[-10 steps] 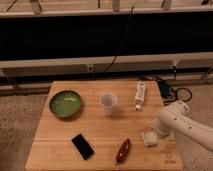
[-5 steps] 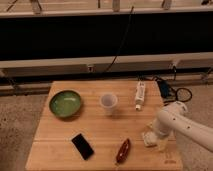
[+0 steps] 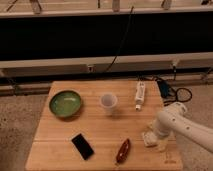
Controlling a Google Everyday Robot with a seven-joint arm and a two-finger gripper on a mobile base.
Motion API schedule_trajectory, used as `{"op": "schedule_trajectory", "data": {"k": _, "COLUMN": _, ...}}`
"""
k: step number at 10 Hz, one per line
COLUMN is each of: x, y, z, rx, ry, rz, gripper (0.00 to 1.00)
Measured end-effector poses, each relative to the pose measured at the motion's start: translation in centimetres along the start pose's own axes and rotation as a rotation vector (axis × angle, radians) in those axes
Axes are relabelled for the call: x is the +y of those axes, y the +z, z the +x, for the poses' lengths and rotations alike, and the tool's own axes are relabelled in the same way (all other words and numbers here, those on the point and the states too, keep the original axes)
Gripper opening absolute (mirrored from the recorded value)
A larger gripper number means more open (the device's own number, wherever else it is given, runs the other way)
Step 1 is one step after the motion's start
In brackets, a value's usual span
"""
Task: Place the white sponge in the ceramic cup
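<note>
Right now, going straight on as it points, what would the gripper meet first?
Probably the small off-white square sponge on the wooden table, directly below the gripper; whether they already touch is unclear.

Gripper [image 3: 157, 140] at rt side of table [image 3: 100, 136] hides pt of white sponge [image 3: 148, 138]; arm [image 3: 186, 128] cut off rt edge.

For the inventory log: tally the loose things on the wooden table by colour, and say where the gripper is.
White or off-white: 3 (ceramic cup, white sponge, tube)
Green: 1 (bowl)
Black: 1 (phone)
Reddish-brown: 1 (oblong object)
Total: 6
Gripper: at the white sponge, near the table right edge.
</note>
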Motion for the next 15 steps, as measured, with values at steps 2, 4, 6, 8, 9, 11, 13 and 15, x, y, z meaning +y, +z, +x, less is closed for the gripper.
{"op": "schedule_trajectory", "data": {"k": 2, "x": 0.0, "y": 0.1, "z": 0.0, "rx": -0.001, "ry": -0.003, "rz": 0.000, "gripper": 0.53}}
{"op": "schedule_trajectory", "data": {"k": 4, "x": -0.1, "y": -0.3, "z": 0.0, "rx": -0.002, "ry": -0.003, "rz": 0.004, "gripper": 0.62}}
{"op": "schedule_trajectory", "data": {"k": 6, "x": 0.0, "y": -0.7, "z": 0.0, "rx": -0.002, "ry": -0.003, "rz": -0.001, "gripper": 0.78}}
{"op": "schedule_trajectory", "data": {"k": 8, "x": 0.2, "y": -1.1, "z": 0.0, "rx": -0.001, "ry": -0.004, "rz": -0.006, "gripper": 0.76}}
{"op": "schedule_trajectory", "data": {"k": 9, "x": 0.2, "y": -1.1, "z": 0.0, "rx": -0.001, "ry": -0.003, "rz": -0.006, "gripper": 0.69}}
{"op": "schedule_trajectory", "data": {"k": 11, "x": 0.4, "y": -1.0, "z": 0.2, "rx": -0.003, "ry": -0.009, "rz": -0.002, "gripper": 0.48}}
{"op": "schedule_trajectory", "data": {"k": 13, "x": 0.8, "y": -0.8, "z": 0.2, "rx": -0.008, "ry": -0.011, "rz": -0.003, "gripper": 0.30}}
{"op": "schedule_trajectory", "data": {"k": 15, "x": 0.9, "y": -1.2, "z": 0.3, "rx": -0.006, "ry": -0.011, "rz": -0.005, "gripper": 0.08}}
